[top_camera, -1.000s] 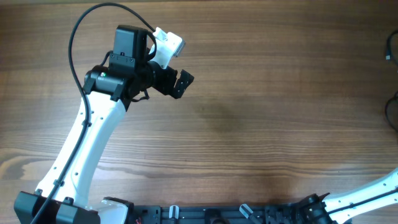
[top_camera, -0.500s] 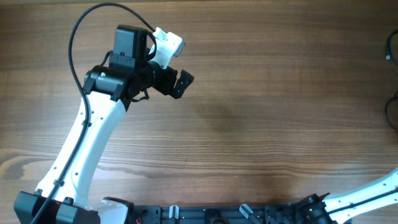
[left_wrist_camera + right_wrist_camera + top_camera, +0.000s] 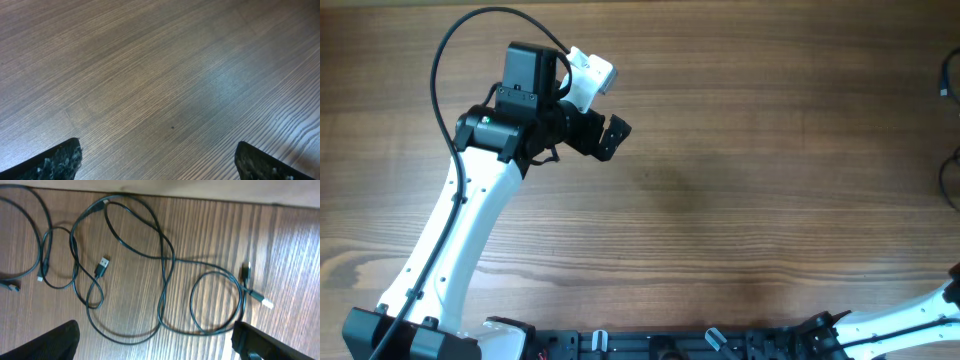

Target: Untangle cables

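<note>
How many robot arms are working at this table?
2. The left arm reaches over the left of the table; the right arm shows only at the bottom right corner. No others appear.

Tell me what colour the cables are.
The cables are black, seen best in the right wrist view.

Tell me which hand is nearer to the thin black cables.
Right. The right hand is open well above the cables, whose loose loops spread below it. The left hand, open too, is over bare table, with no cable in its view.
</note>
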### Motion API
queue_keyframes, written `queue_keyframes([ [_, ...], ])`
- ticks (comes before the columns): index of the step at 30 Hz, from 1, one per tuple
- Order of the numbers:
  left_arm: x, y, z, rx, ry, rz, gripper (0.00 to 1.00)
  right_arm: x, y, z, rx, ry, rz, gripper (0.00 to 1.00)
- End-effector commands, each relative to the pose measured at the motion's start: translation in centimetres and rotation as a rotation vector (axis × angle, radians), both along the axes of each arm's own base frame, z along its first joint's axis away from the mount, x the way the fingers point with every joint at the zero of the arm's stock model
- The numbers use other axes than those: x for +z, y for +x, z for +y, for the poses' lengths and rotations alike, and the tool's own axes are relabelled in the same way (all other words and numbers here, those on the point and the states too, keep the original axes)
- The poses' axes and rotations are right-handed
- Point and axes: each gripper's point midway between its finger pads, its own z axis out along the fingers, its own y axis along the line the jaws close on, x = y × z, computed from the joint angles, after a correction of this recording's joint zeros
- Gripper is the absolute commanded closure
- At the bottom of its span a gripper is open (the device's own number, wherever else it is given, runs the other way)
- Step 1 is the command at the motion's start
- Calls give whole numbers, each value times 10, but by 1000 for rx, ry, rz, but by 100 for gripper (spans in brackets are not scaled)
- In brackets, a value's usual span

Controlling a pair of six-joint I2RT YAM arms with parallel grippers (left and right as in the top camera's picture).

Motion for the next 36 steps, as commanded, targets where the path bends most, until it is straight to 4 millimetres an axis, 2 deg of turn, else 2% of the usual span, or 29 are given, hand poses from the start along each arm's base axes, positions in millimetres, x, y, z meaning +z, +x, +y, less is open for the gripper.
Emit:
queue_keyframes([
  [1, -1, 2, 1, 8, 17, -5, 0, 30, -8, 10, -87, -48, 13, 0],
  [4, -2, 6, 8, 36, 51, -15, 0, 46, -20, 18, -155, -75, 47, 0],
  [8, -4, 8, 13, 56, 71, -18, 0, 74, -21, 37, -155, -100, 18, 0],
  [9, -4, 8, 13, 57, 72, -20, 0, 81, -17, 41, -134, -106, 0, 0],
  [13, -5, 12, 23, 88, 92, -25, 0, 103, 25, 73, 107, -131, -71, 0],
  [15, -5, 14, 27, 99, 92, -24, 0, 104, 35, 84, 152, -130, -67, 0],
  [16, -4, 14, 29, 105, 90, -25, 0, 106, 52, 99, 247, -126, -81, 0],
  [17, -1, 14, 31, 108, 90, -30, 0, 106, 60, 108, 284, -126, -79, 1],
  [19, 4, 14, 34, 116, 90, -47, 0, 106, 68, 119, 323, -134, -57, 0],
  [26, 22, 23, 53, 176, 70, -110, 0, 113, 115, 181, 573, -168, -50, 0],
  [32, 37, 22, 54, 202, 41, -145, 0, 141, 125, 229, 679, -245, -61, 0],
  [36, 65, 15, 57, 229, 9, -218, 0, 172, 122, 258, 730, -320, -104, 0],
])
